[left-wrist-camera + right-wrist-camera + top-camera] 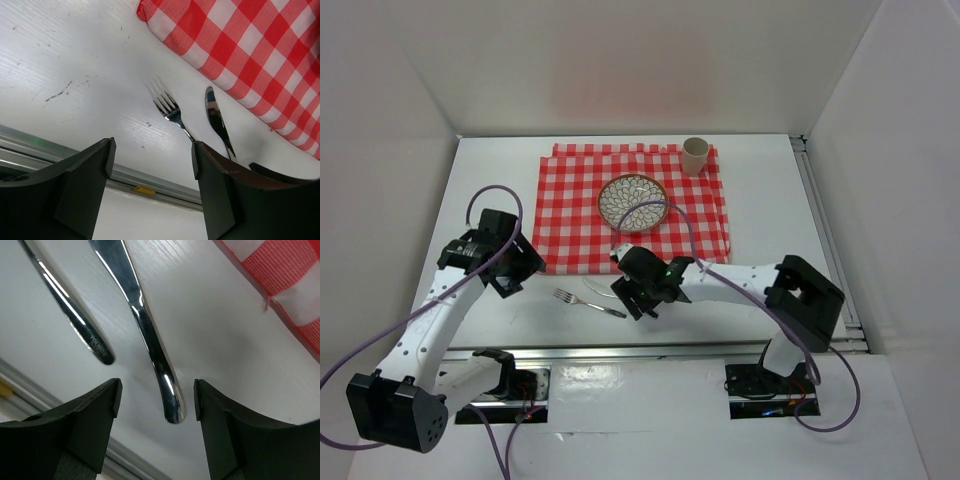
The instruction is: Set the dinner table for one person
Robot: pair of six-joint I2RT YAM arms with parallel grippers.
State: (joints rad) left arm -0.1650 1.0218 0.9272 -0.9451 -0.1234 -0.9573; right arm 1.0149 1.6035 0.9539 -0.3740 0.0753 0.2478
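Note:
The white dinner table (770,220) carries a red-and-white checked cloth (630,215) with a patterned plate (632,202) and a beige cup (695,156) on it. A fork (588,303) and a knife (216,120) lie on the bare table in front of the cloth. My right gripper (635,295) is open and low over the knife. In the right wrist view the knife handle (155,357) ends between the open fingers (95,410), with the fork handle (75,315) to its left. My left gripper (512,272) is open and empty, left of the fork (172,114).
A silver rail (150,182) runs along the table's near edge, just below both grippers. The cloth's front edge (280,285) lies close behind the knife. White walls enclose the table on three sides.

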